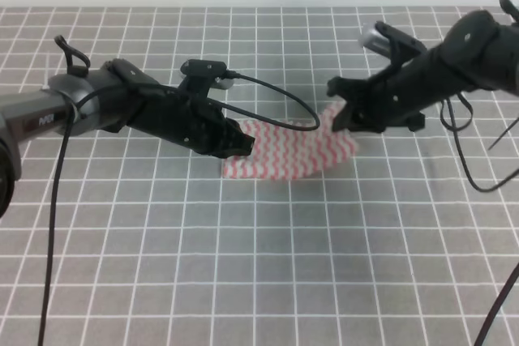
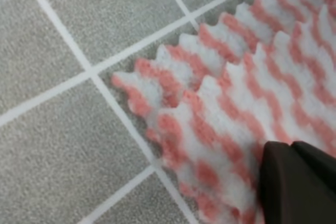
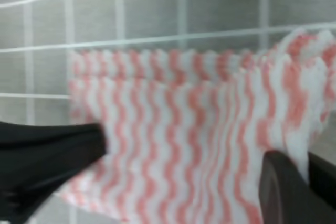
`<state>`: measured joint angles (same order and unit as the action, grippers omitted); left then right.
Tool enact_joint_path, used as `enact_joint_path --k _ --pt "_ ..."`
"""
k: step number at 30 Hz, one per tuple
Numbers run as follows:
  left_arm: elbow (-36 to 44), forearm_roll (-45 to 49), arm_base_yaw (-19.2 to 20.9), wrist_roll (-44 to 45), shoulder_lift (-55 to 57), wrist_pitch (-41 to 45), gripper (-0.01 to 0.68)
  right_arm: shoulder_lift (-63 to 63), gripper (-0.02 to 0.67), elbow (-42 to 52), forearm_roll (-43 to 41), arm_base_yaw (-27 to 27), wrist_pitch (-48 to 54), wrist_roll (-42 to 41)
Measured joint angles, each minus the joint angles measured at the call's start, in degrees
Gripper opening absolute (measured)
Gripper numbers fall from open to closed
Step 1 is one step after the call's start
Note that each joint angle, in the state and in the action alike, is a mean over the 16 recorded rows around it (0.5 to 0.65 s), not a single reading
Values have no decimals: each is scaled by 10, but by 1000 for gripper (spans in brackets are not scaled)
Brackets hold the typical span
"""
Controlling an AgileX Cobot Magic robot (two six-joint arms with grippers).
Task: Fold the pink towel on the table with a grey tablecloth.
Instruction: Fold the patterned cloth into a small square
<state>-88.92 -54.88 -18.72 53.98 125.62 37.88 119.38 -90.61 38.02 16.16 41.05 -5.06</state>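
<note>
**Towel pinned at left end, lifted at right end: fold in progress**

Nearest the lens in the left wrist view, a dark fingertip (image 2: 296, 182) presses down onto the pink towel (image 2: 247, 93) close to its pinked corner, where two scalloped layers lie one over the other. The left gripper (image 1: 241, 145) sits low at the towel's left end; whether its jaws are together or merely resting on the cloth cannot be told, since only one finger edge shows. Judged from its position, it serves as an anchor so the cloth does not slide.

The right gripper (image 1: 339, 117) is clamped on the towel's right edge, and cloth rises between its dark fingers (image 3: 286, 190) in the right wrist view (somewhat blurred, so the exact bite is uncertain). That edge stands raised off the surface while the remainder lies flat. The hold appears intended to carry the right edge over toward the pinned left end.

Outward from both claws, the towel lies near the middle of the table with a grey tablecloth (image 1: 259, 265), between the two arms, its long side running roughly along the grid lines. A black cable (image 1: 276, 99) loops from the left arm above the cloth's far edge without touching it, as far as can be seen.
</note>
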Motion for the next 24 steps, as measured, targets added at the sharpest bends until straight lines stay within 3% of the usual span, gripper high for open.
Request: enact_joint_path --k 24 --pt "0 -11 8 0 -9 7 -4 32 -12 -60 28 54 -21 0"
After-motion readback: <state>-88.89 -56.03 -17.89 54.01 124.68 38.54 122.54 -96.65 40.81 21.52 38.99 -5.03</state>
